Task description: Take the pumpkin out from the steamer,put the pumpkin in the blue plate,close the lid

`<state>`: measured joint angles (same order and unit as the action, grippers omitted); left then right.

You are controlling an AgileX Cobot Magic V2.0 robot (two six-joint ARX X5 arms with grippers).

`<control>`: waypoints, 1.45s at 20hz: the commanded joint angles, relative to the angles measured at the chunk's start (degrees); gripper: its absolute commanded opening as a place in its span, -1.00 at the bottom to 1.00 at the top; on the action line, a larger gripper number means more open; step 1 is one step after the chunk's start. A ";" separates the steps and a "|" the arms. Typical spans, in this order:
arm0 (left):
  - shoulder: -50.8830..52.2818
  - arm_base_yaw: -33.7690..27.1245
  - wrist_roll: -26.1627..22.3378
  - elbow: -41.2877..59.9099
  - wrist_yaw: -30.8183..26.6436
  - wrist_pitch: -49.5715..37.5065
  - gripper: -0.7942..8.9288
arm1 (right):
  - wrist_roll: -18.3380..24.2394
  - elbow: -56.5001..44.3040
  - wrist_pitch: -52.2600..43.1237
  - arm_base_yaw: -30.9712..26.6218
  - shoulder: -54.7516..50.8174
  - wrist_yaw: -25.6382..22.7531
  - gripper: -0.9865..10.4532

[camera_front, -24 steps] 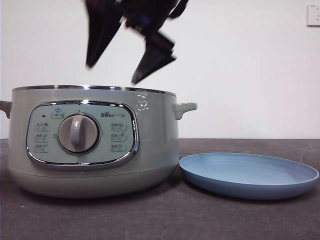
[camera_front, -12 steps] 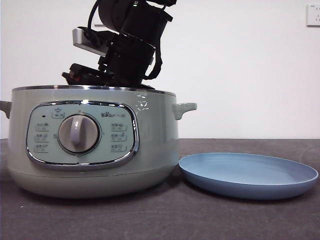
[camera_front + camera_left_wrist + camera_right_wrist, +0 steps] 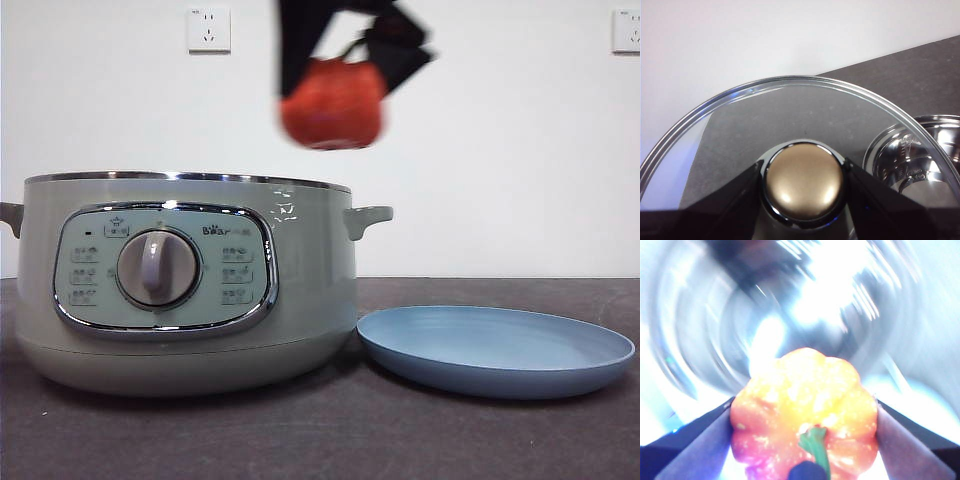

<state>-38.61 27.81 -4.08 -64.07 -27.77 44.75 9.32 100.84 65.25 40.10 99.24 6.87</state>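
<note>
My right gripper (image 3: 345,60) is shut on the orange-red pumpkin (image 3: 332,104) and holds it in the air above the right rim of the sage-green steamer (image 3: 190,280). In the right wrist view the pumpkin (image 3: 805,415) sits between the jaws with its green stem showing, over the blurred shiny pot interior. My left gripper (image 3: 804,182) is shut on the knob of the glass lid (image 3: 790,125) and holds it off the pot, beside the steamer's open metal bowl (image 3: 910,160). The blue plate (image 3: 497,350) lies empty to the right of the steamer.
The steamer stands on a dark grey table (image 3: 330,440) with its dial panel facing the front camera. A white wall with two sockets (image 3: 208,28) is behind.
The right gripper went down into the steamer, then rose out of it holding the pumpkin, now above the pot's right rim.
</note>
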 commanded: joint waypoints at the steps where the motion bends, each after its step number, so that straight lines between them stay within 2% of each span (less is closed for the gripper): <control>1: -0.02 -0.02 -0.66 -0.59 1.31 -2.80 -0.85 | -5.75 -0.79 5.60 -3.89 -2.29 -2.97 -0.84; 4: -1.18 -0.02 -0.66 -0.59 2.84 -3.10 -0.85 | -11.52 -6.60 5.84 -8.00 -6.60 -13.16 -0.84; 6: -2.21 -0.02 -0.66 -0.59 3.32 -3.34 -0.85 | -13.81 -13.75 1.01 -9.79 -10.32 -16.48 -0.84; 8: -2.47 -0.02 -0.46 -0.59 5.49 -3.34 -0.85 | -14.47 -22.58 -7.43 -10.51 -14.32 -16.15 -0.84; 11: -2.51 -0.02 -0.46 -0.59 5.75 -4.17 -0.85 | -14.43 -34.99 -21.55 -10.49 -17.59 -15.67 -0.84; 14: -2.51 -0.02 -0.46 -0.59 5.75 -4.61 -0.85 | -14.45 -42.38 -31.19 -10.47 -16.48 -11.56 -0.84; 16: -2.51 -0.02 -0.46 -0.59 5.77 -4.66 -0.85 | -14.43 -44.17 -34.45 -10.47 -14.23 -10.60 -0.83; 21: -2.51 -0.02 -0.44 -0.59 5.77 -4.63 -0.85 | -13.75 -44.19 -35.76 -10.47 -7.13 -9.86 -0.80; 22: -2.51 -0.02 -0.44 -0.59 5.79 -4.63 -0.85 | -13.79 -44.19 -36.02 -10.47 -5.81 -9.88 -0.70; 25: -2.51 -0.02 -0.44 -0.59 5.84 -4.61 -0.85 | -14.53 -44.19 -36.48 -10.47 -5.03 -9.94 -0.16; 27: -2.51 -0.02 -0.44 -0.59 6.27 -4.61 -0.85 | -15.30 -44.19 -36.24 -10.47 -5.07 -10.16 0.12; 29: -2.51 -0.02 -0.42 -0.59 7.28 -4.72 -0.85 | -15.30 -44.19 -36.06 -10.47 -5.16 -10.21 0.17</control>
<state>-41.76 27.81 -4.05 -64.07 -20.32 42.78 -5.21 57.12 28.73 29.61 93.47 -3.16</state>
